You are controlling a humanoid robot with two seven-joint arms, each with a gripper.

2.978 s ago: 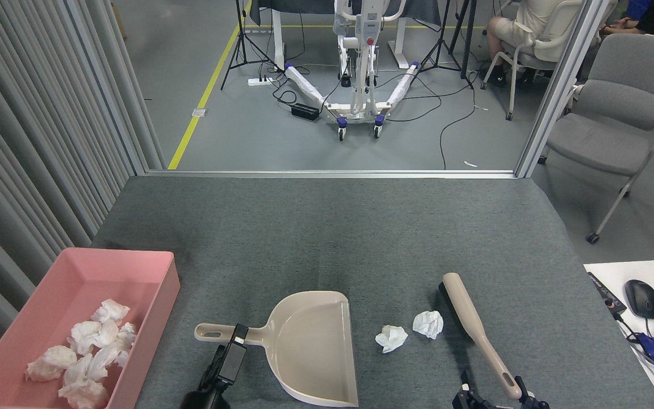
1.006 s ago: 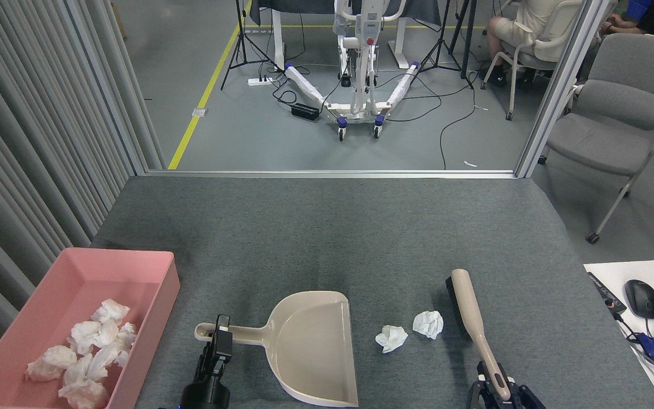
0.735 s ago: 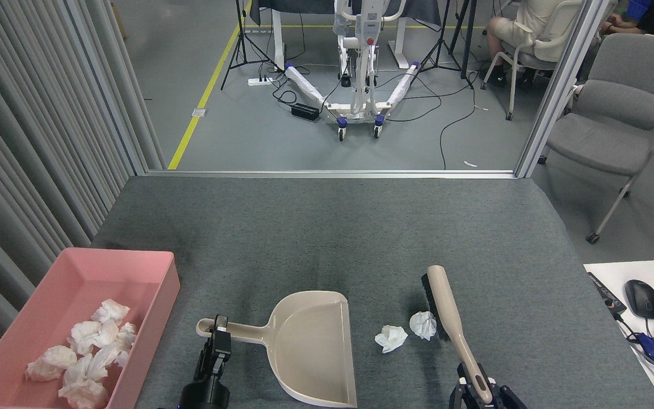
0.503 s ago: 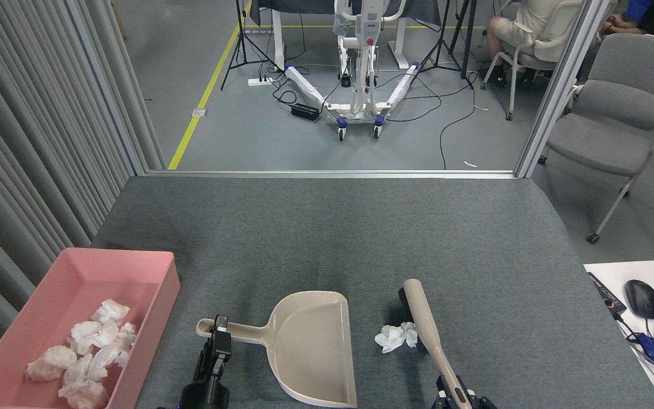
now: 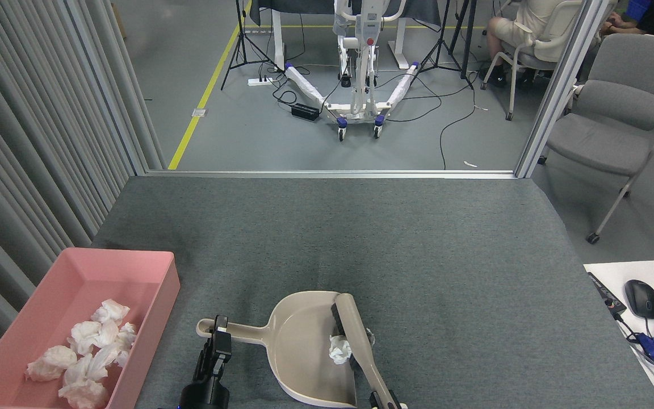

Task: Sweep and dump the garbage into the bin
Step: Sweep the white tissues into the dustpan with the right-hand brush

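A beige dustpan (image 5: 298, 346) lies on the grey table near the front edge. My left gripper (image 5: 220, 330) is shut on its long handle. A beige brush (image 5: 355, 335) with black bristles rests at the pan's right-hand mouth, and my right gripper (image 5: 385, 399), barely visible at the bottom edge, is shut on its handle. One white wad of garbage (image 5: 338, 349) sits inside the pan against the bristles. A second wad (image 5: 370, 336) peeks out behind the brush. The pink bin (image 5: 151, 258) stands at the front left and holds several white wads (image 5: 86, 352).
A grey curtain (image 5: 32, 142) runs along the left side behind the bin. At the right stands a white desk (image 5: 605, 272) with a mouse (image 5: 642, 298) and a blue lanyard. A grey chair (image 5: 616, 113) stands beyond the table's right corner.
The right gripper swept the brush leftward, pushing both wads from the bare table to the dustpan's mouth. The left gripper shifted slightly and closed on the dustpan handle, then held still.
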